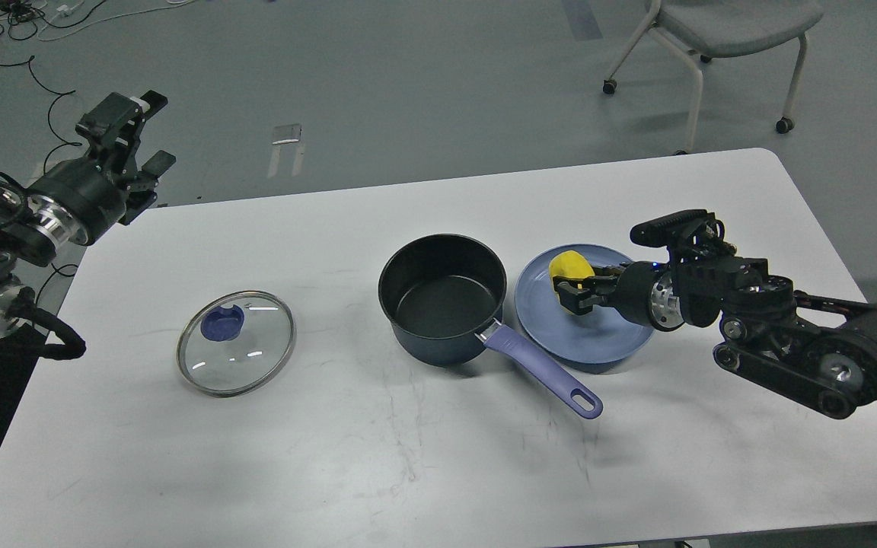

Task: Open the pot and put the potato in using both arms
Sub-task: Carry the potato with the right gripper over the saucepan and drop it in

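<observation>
The dark pot (442,298) with a purple handle (545,370) stands open at the table's middle, empty inside. Its glass lid (236,342) with a blue knob lies flat on the table to the left. The yellow potato (571,268) is held in my right gripper (572,291), still at the blue plate (598,335) to the right of the pot. My left gripper (138,129) is off the table's far left corner, fingers apart and empty.
The white table (423,457) has bare surface in front of the pot and lid. A grey chair (720,30) stands on the floor behind the table's right end. Cables lie on the floor at the far left.
</observation>
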You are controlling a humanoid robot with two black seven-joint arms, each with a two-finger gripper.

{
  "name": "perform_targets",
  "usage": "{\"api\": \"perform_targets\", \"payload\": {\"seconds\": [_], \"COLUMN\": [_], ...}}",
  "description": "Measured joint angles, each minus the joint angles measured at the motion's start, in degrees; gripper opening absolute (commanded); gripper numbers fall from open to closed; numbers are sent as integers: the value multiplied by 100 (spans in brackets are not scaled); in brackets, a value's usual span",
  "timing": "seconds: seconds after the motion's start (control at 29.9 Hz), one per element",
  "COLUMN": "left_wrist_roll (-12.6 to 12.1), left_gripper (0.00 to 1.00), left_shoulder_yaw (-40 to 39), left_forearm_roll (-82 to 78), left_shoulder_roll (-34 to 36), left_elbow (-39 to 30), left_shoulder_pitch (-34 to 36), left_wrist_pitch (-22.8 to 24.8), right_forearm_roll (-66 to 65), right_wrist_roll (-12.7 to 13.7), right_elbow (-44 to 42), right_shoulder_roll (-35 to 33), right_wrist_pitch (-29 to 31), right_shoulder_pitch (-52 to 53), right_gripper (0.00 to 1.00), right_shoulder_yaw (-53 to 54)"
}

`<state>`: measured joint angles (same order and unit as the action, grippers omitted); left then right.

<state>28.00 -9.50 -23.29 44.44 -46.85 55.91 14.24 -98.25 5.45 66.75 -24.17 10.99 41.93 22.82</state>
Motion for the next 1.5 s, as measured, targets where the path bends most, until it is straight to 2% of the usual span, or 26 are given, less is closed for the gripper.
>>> {"api": "perform_targets", "payload": {"seconds": [0.33, 0.67, 0.74, 0.84, 0.87, 0.9, 0.94, 1.3, 1.5], "left_wrist_roll": [0, 0, 0, 0, 0, 0, 0, 0, 0], "left_gripper": [98, 98, 98, 98, 98, 98, 98, 98, 98], "left_shoulder_yaw": [-9, -17, -17, -18, -18, -17, -17, -15, -424], "left_forearm_roll": [0, 6, 6, 9, 9, 9, 9, 16, 141], "left_shoulder_roll": [-16, -26, -15, 6, 11, 18, 22, 20, -165], "left_elbow": [1, 0, -1, 0, 0, 0, 0, 0, -7], "left_shoulder_pitch": [0, 1, 1, 1, 1, 1, 1, 1, 1], "left_wrist_pitch": [0, 0, 0, 0, 0, 0, 0, 6, 52], "right_forearm_roll": [79, 69, 69, 69, 69, 69, 74, 474, 1172], "right_wrist_roll": [7, -3, -4, -2, -1, 0, 0, 0, 0], "right_elbow": [374, 457, 402, 217, 158, 108, 69, -32, -127], "right_shoulder_roll": [-15, 1051, 1158, 1298, 1337, 1367, 1398, 1511, 1513], "right_wrist_pitch": [-11, -15, -15, -17, -24, -33, -46, -91, -256], "right_shoulder_pitch": [1190, 1344, 1314, 1219, 1188, 1165, 1150, 1134, 1122], "right_gripper": [42, 43, 47, 61, 75, 83, 97, 100, 100], "right_shoulder_yaw": [107, -515, -661, -763, -771, -774, -773, -485, 310]}}
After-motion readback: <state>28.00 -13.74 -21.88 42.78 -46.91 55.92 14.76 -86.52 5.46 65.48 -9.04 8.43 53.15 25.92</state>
